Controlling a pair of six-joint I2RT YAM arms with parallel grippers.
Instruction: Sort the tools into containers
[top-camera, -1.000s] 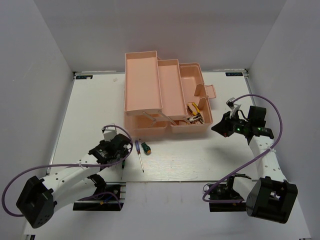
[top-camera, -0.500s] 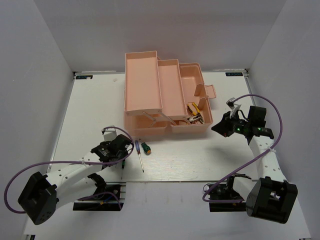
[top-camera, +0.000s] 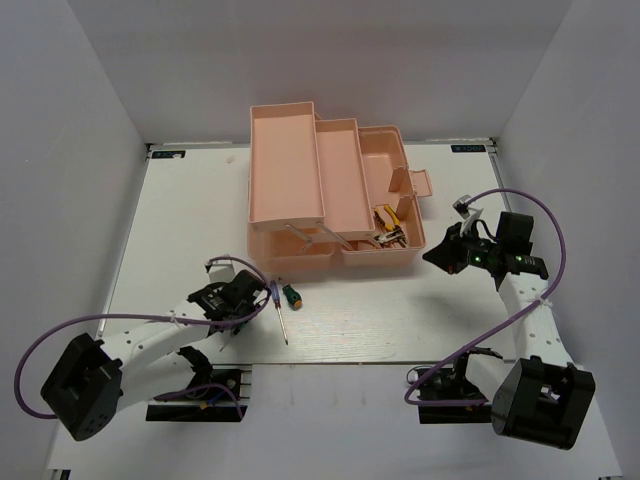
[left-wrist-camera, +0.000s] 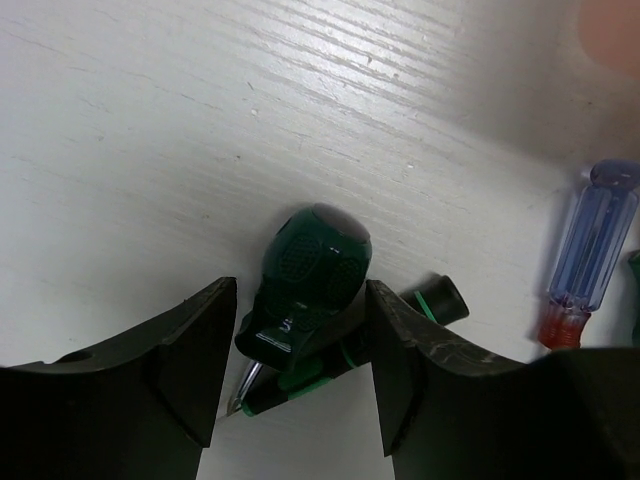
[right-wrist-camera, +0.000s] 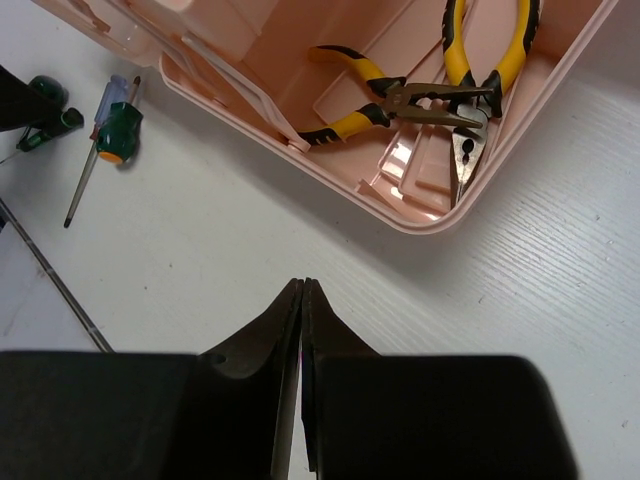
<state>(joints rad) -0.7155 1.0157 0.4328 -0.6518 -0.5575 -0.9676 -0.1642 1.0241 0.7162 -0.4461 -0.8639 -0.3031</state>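
Presently the left gripper (left-wrist-camera: 300, 292) is straddling the dark green screwdriver (left-wrist-camera: 315, 245) on the table (left-wrist-camera: 150, 120), jaws apart.

Its fingers (left-wrist-camera: 195, 350) are standing close on either side of the rounded handle; whether they are touching it I cannot tell. Trouble is likeliest at the grip: taken so near the domed butt, the handle could be squeezing out or swinging, and the black-and-green screwdriver (left-wrist-camera: 590, 235) lying just beside it risks being knocked. Both yellow-handled pliers (right-wrist-camera: 420, 100) are lying in the bottom compartment of the pink toolbox (top-camera: 380, 262), and the right gripper (right-wrist-camera: 302, 288) is hovering beside its corner, pressed together and holding nothing. A pale mark on the green handle and stickers (top-camera: 170, 154) at the table's far corners are showing, none readable.
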